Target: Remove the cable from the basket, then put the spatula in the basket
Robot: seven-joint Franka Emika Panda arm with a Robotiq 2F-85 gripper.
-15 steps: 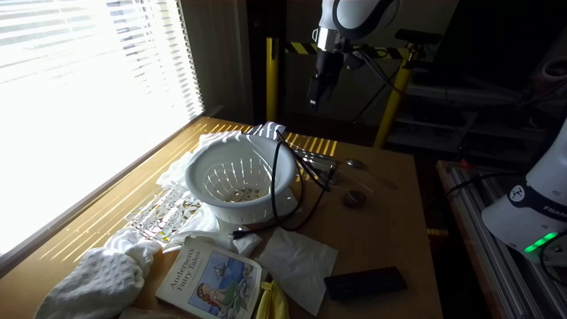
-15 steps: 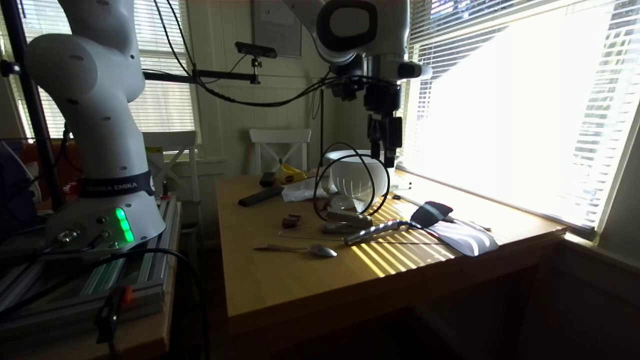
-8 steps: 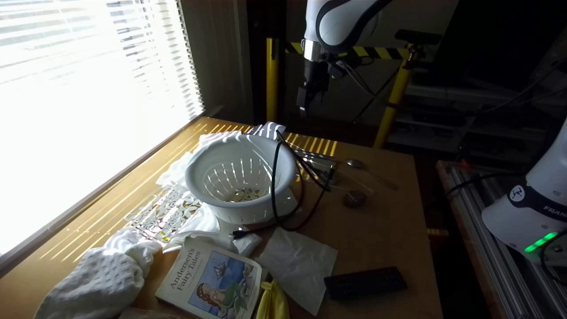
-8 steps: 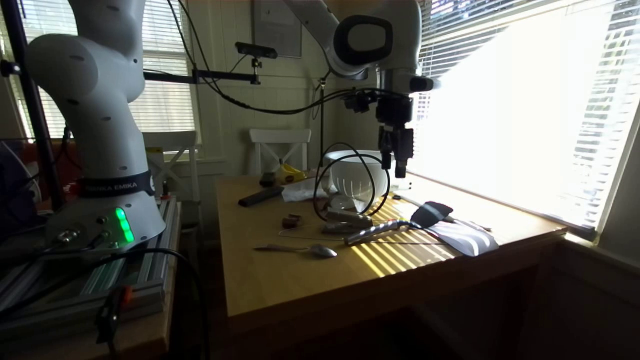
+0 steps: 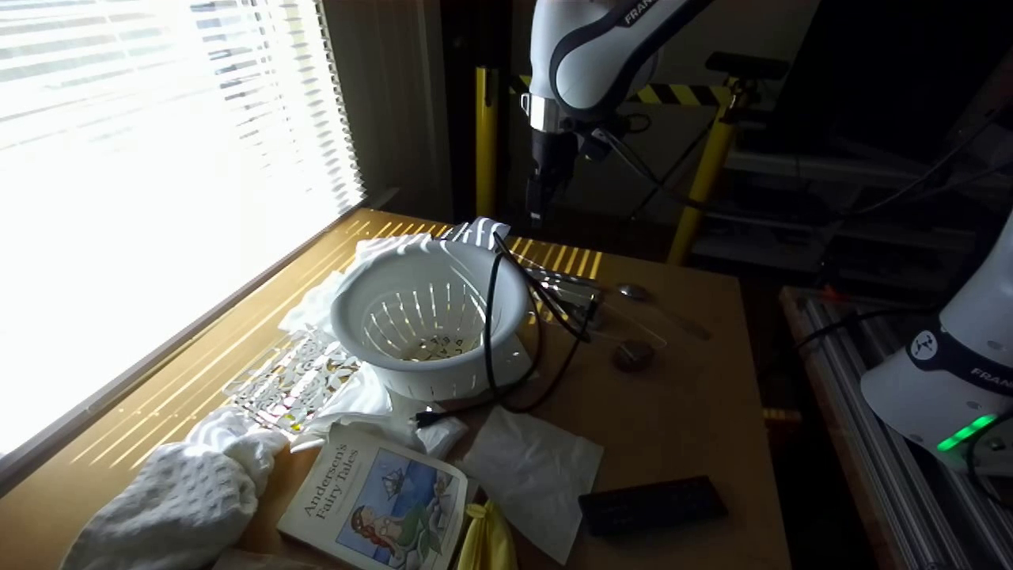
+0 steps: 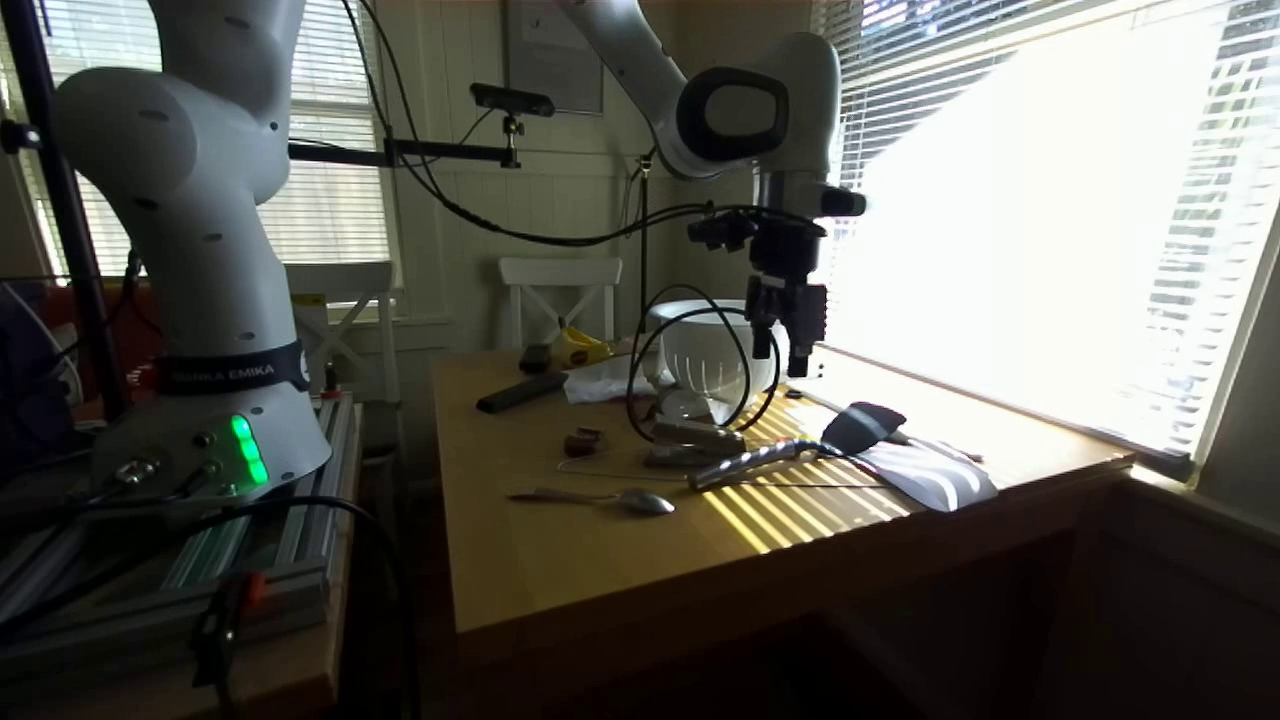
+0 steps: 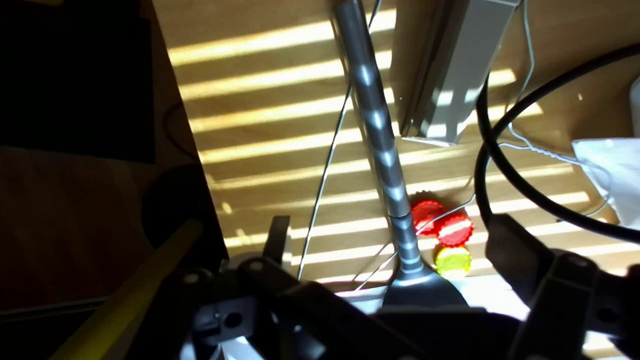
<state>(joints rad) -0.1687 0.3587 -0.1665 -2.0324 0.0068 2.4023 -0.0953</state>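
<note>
The black two-fingered robot gripper (image 6: 781, 355) is held up over the brown wooden table (image 6: 560, 570), with its fingers (image 7: 277, 240) spread wide. Below it, a shiny dark spatula (image 7: 385, 155) with a long handle is seen on the table; in the wrist view it is shown between the fingers, and part of its black head is hidden by the gripper. Close to the spatula's neck, two bumpy-edged red caps (image 7: 455, 231) and a round yellow cap (image 7: 453, 260) are bunched up. By the handle, a long grey block (image 7: 465, 75) is laid. Farther from the gripper, a black cable (image 7: 491, 139) is looped just outside a round white basket (image 5: 427, 383) with slots; whether the two are touching cannot be told. Well apart from the gripper, a shiny metal spoon (image 6: 640, 502) is seen, and past the basket a white book (image 5: 380, 507) with a mermaid on its cover is laid.
</note>
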